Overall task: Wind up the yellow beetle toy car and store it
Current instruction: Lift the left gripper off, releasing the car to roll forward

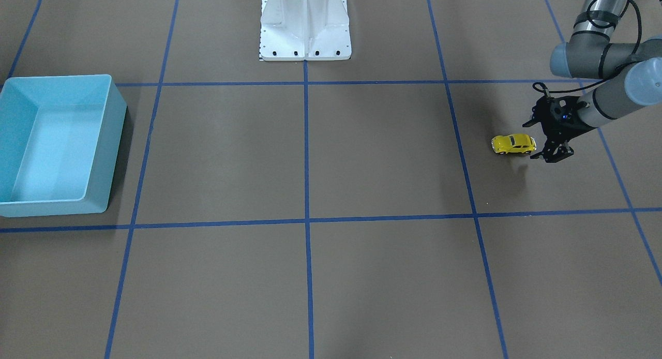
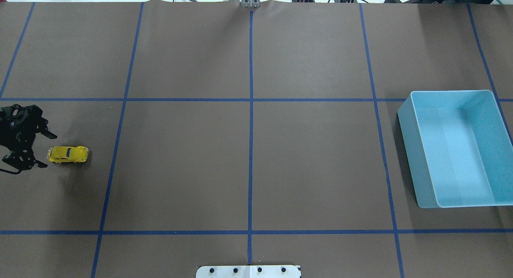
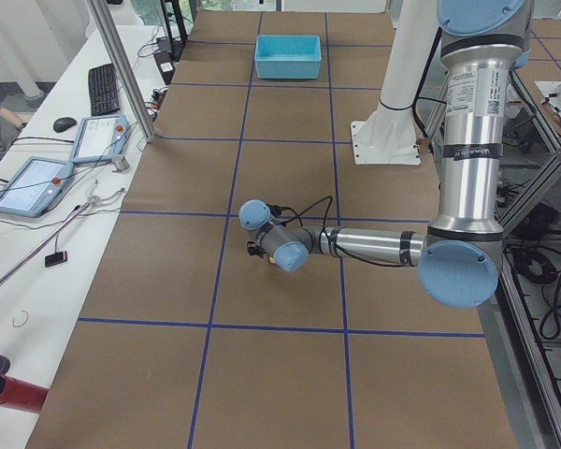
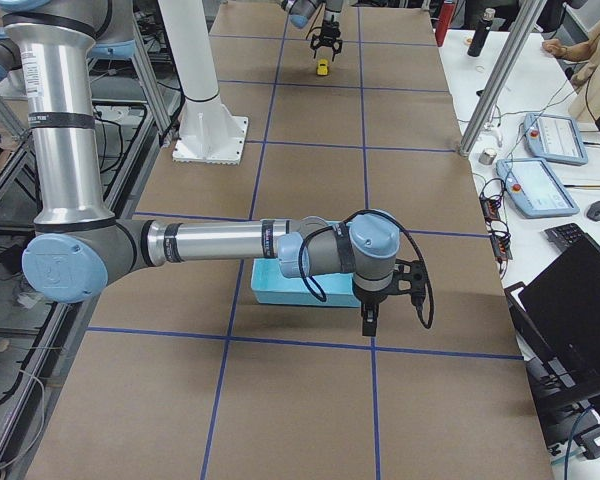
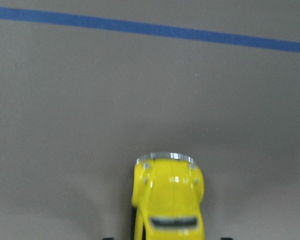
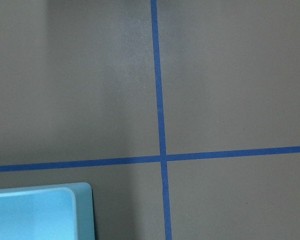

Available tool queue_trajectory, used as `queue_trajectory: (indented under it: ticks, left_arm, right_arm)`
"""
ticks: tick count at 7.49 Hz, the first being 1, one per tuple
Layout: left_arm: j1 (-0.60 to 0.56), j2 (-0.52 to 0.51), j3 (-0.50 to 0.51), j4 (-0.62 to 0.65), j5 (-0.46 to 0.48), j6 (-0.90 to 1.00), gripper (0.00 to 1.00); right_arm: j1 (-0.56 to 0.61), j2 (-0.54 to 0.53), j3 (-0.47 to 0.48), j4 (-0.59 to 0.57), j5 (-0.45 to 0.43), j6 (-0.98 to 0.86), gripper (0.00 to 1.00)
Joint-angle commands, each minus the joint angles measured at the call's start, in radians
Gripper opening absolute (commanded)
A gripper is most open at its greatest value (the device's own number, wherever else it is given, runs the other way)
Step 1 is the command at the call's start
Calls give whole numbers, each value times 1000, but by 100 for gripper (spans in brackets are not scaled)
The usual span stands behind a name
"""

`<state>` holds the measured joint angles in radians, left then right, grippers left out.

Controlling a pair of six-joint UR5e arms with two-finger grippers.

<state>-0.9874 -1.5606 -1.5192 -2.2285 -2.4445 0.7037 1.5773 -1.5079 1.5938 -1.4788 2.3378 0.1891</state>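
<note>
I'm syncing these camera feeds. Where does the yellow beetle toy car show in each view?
Front-facing: yellow beetle toy car, right-middle.
Overhead: car, left-middle.
Exterior left: not visible.
Exterior right: car, top, tiny.
Left wrist: car, bottom centre.
Right wrist: absent.
Landmark: light-blue bin, opposite table end.

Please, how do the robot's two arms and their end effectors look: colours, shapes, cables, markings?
The left arm and the right arm are silver-grey tubes with rounded light-blue joint caps and black rings. A black cable loops at each wrist. The left end effector and the right end effector are black. The left arm's upright tube carries a label, unreadable here.
</note>
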Motion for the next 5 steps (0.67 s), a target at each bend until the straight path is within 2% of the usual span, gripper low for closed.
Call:
queue_trajectory:
  ticks: [1,5]
  left_arm:
    - [-30,4,2,-3,-28,0,100]
    - [-39,-4,-2,3,-34,-12,100]
  right_arm:
    - [0,0,0,0,0,1,100]
    - [0,0,0,0,0,0,100]
